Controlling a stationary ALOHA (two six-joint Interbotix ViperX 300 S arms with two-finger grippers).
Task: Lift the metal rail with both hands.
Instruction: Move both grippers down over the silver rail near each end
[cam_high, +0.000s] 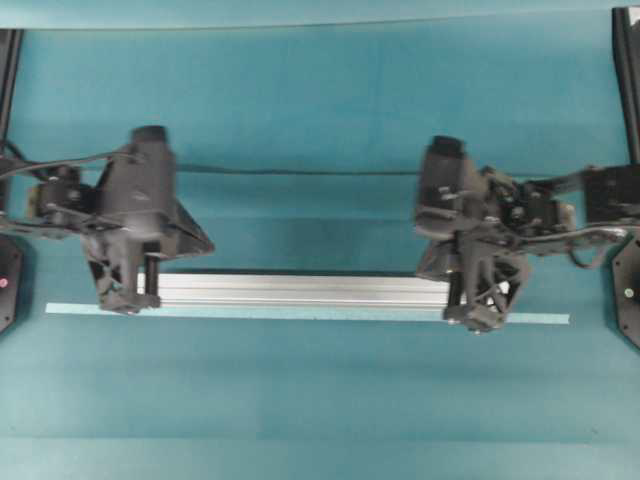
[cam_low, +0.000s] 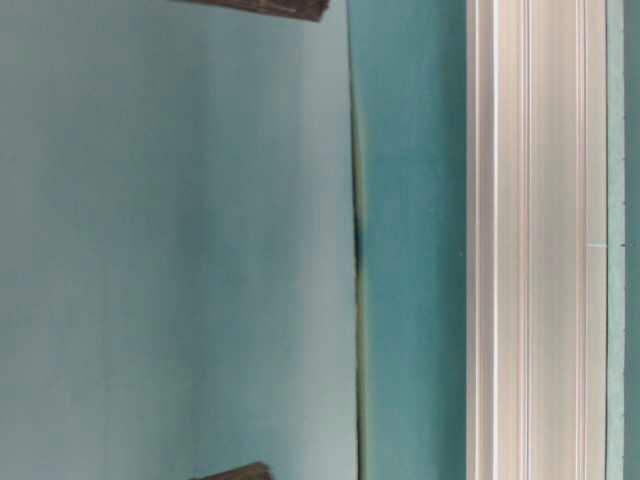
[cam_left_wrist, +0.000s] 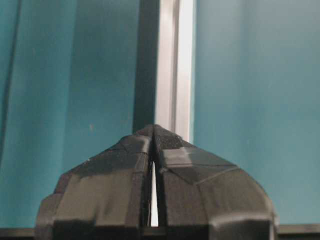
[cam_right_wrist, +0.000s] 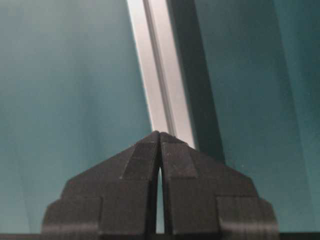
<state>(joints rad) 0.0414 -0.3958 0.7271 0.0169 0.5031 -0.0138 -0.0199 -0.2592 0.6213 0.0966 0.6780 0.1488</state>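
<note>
Rail (cam_high: 300, 290), a long silver grooved bar, runs across the teal table (cam_high: 320, 100) from one gripper to the other, parallel to the thin pale tape strip (cam_high: 300, 313) that lies just beside it on its near side. At the rail's left end sits the left gripper (cam_high: 135, 290), at its right end the right gripper (cam_high: 470, 300), each with its black body over the bar's end so that the ends themselves are hidden from above. In the left wrist view the left gripper (cam_left_wrist: 152, 131) has its fingers pressed tip to tip, with the rail (cam_left_wrist: 174, 65) stretching away from the tips; no part of the bar is pinched there. The right gripper (cam_right_wrist: 159, 134) is likewise closed tip to tip, the rail (cam_right_wrist: 160, 75) running on beyond it at a slight slant. The table-level view shows the rail (cam_low: 535, 240) close up beside the strip (cam_low: 616, 240).
</note>
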